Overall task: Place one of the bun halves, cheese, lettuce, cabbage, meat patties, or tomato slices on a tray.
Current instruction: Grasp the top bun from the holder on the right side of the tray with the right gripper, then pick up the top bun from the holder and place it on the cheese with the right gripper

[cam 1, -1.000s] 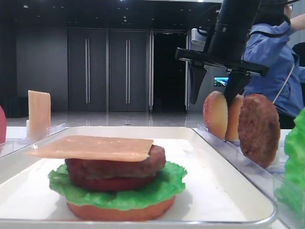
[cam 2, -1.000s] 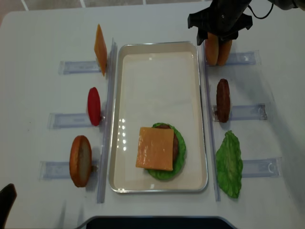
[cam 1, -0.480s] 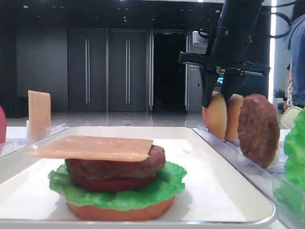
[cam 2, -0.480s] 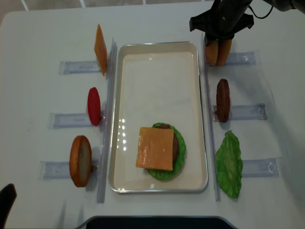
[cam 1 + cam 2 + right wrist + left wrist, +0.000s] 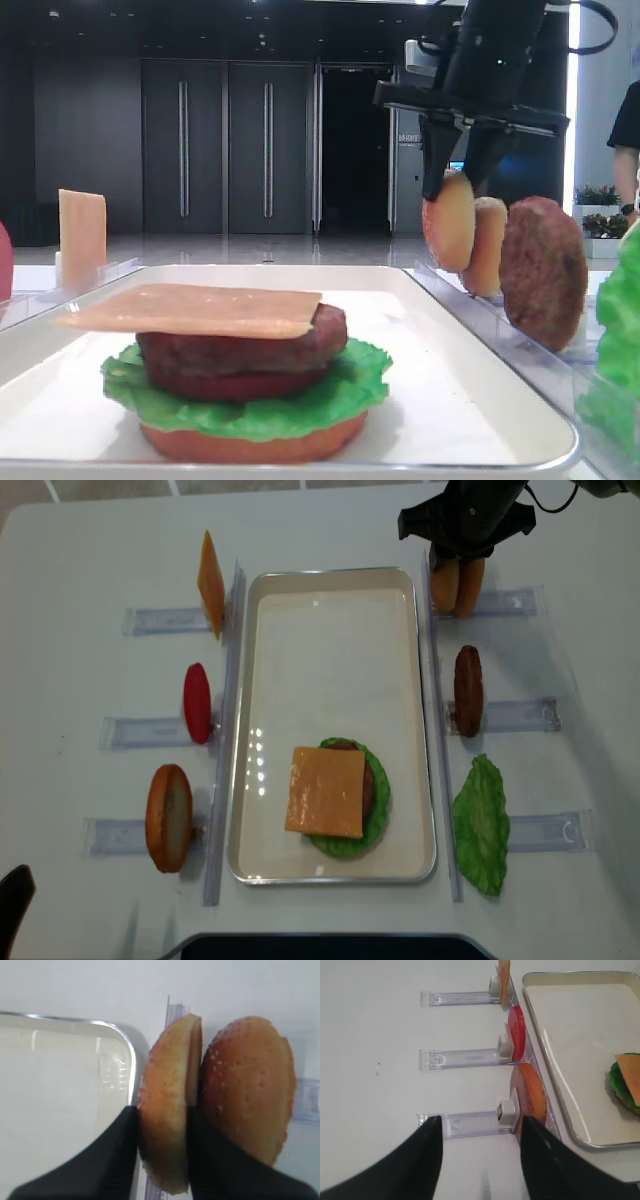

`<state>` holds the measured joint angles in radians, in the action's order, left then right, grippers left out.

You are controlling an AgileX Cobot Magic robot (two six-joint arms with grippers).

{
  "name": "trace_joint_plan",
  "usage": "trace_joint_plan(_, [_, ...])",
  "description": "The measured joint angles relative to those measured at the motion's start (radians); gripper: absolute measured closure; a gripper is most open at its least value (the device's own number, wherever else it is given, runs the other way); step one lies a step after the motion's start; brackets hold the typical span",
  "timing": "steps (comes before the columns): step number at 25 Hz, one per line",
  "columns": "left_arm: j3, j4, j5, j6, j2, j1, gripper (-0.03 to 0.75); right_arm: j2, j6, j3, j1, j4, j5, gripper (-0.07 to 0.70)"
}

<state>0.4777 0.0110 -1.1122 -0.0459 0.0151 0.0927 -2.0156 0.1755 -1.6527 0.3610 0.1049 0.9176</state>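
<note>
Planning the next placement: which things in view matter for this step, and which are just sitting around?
In play:
right gripper, shut on one bun half
white tray
stacked burger

Idle:
second bun half
spare patty
lettuce leaf
tomato slice
cheese slice
bottom bun

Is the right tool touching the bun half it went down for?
Touching. The right wrist view shows the right tool with a dark finger pressed flat against each face of the bun half, no gap either side.
</note>
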Motion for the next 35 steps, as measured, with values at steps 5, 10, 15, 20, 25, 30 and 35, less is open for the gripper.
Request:
trace_joint_plan(5, [0.0, 0.0, 0.0, 0.0, 0.0, 0.0, 0.325, 0.048, -0.001, 0.0, 0.005, 0.03, 0.03, 0.393])
trace_joint_plan(10, [0.0, 0.0, 0.0, 0.0, 0.0, 0.0, 0.325, 0.112, -0.001, 0.0, 0.025, 0.047, 0.071, 0.393])
trace_joint_plan(15, [0.0, 0.0, 0.0, 0.0, 0.0, 0.0, 0.325, 0.203, -0.009, 0.041, 0.06, 0.127, 0.072, 0.393])
trace_joint_plan(20, [0.0, 0.0, 0.0, 0.0, 0.0, 0.0, 0.325, 0.307, -0.107, 0.2, 0.087, 0.312, -0.001, 0.393])
trace_joint_plan(25, [0.0, 0.0, 0.0, 0.0, 0.0, 0.0, 0.325, 0.421, -0.219, 0.376, 0.125, 0.467, -0.064, 0.393])
trace_joint_plan(30, [0.0, 0.0, 0.0, 0.0, 0.0, 0.0, 0.325, 0.512, -0.339, 0.543, 0.172, 0.608, -0.078, 0.395])
trace_joint_plan(35, [0.0, 0.0, 0.0, 0.0, 0.0, 0.0, 0.325, 0.553, -0.506, 0.681, 0.226, 0.792, -0.104, 0.395])
